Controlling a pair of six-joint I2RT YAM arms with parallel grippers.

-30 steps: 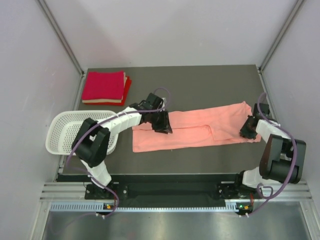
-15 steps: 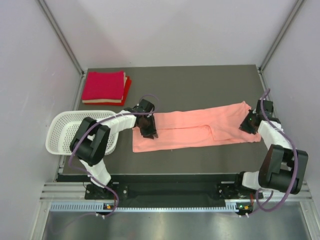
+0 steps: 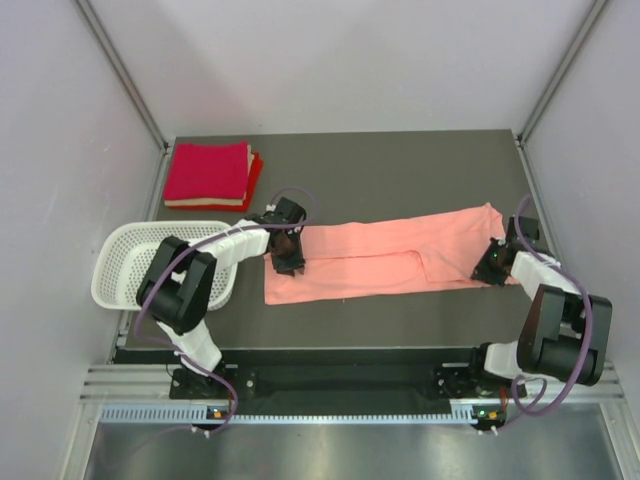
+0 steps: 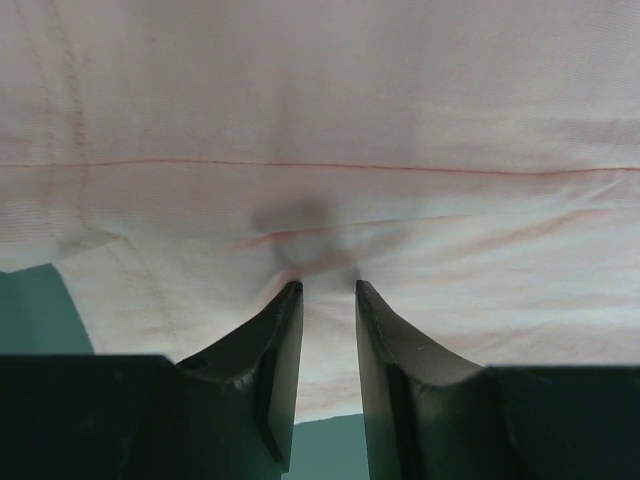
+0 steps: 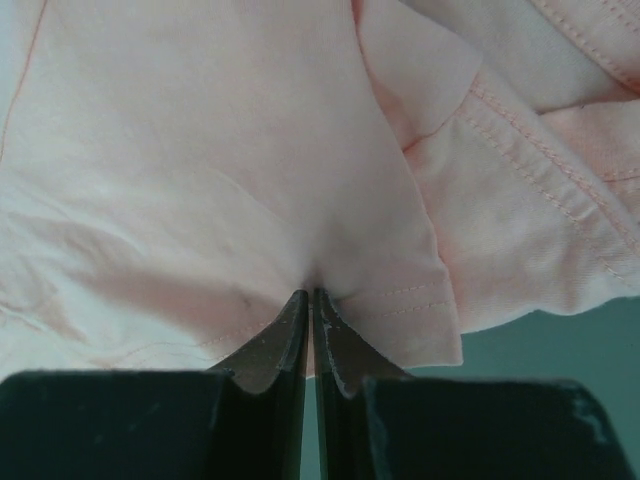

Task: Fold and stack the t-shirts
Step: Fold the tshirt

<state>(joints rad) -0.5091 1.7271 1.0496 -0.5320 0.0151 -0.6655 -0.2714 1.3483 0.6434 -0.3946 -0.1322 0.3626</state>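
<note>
A salmon-pink t-shirt [image 3: 380,258] lies in a long folded band across the dark table. My left gripper [image 3: 287,258] is low over its left end. In the left wrist view the gripper [image 4: 325,288] has its jaws a narrow gap apart. Its tips press into the pink cloth [image 4: 320,120], which puckers there, and flat cloth shows between the fingers. My right gripper [image 3: 490,268] is at the shirt's right end. In the right wrist view it [image 5: 312,293] is shut, pinching the stitched hem [image 5: 400,300]. A stack of folded red t-shirts [image 3: 208,172] sits at the back left corner.
A white perforated basket [image 3: 125,262] stands at the table's left edge, beside the left arm. The table's right edge runs just past the right gripper. Grey walls close in on both sides and at the back.
My left gripper has slid left along the shirt to its left end. The right gripper has shifted slightly and closed its jaws on the shirt's right hem.
</note>
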